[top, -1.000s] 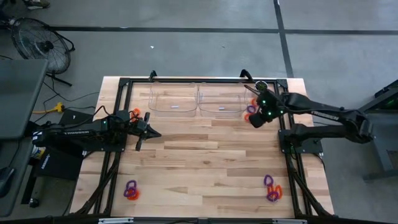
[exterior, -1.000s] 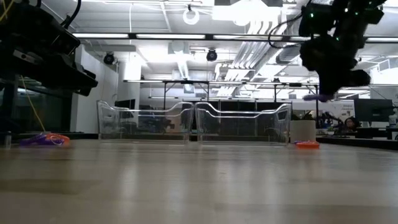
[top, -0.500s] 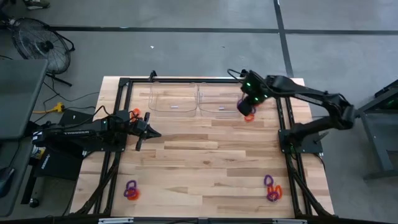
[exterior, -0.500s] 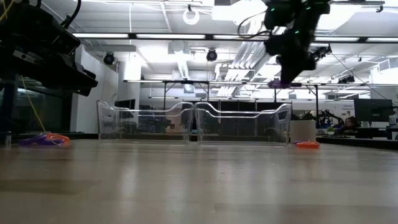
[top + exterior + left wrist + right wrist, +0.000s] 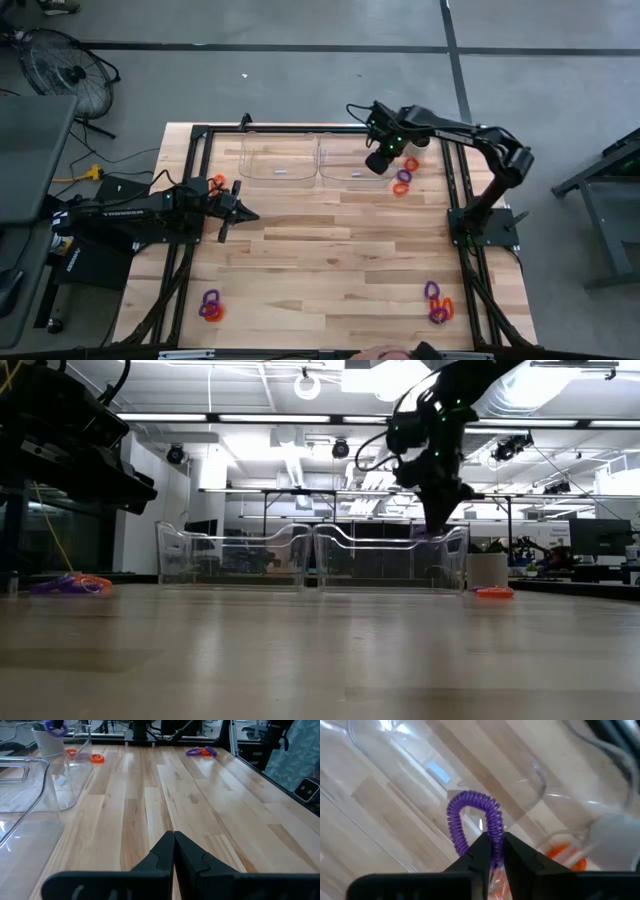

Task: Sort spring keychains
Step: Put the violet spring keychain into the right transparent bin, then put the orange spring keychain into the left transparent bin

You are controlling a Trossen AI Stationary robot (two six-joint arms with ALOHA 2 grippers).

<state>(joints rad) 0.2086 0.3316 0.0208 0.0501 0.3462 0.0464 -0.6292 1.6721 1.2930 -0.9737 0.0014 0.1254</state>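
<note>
Purple keychain (image 5: 472, 815) pinched — right end effector (image 5: 492, 851) over bin (image 5: 355, 160).

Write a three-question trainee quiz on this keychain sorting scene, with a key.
1. True or false: the right claw has a purple spring keychain between its fingers.
2. Over which clear bin does the right claw hang in the high view: (a) the left bin, (b) the right bin?
3. What does the left claw hold?

Key:
1. True; the purple coil sits pinched between the fingers in the right wrist view.
2. (b), by the right bin's far right end.
3. Nothing; its fingers are shut together over bare wooden table.
</note>
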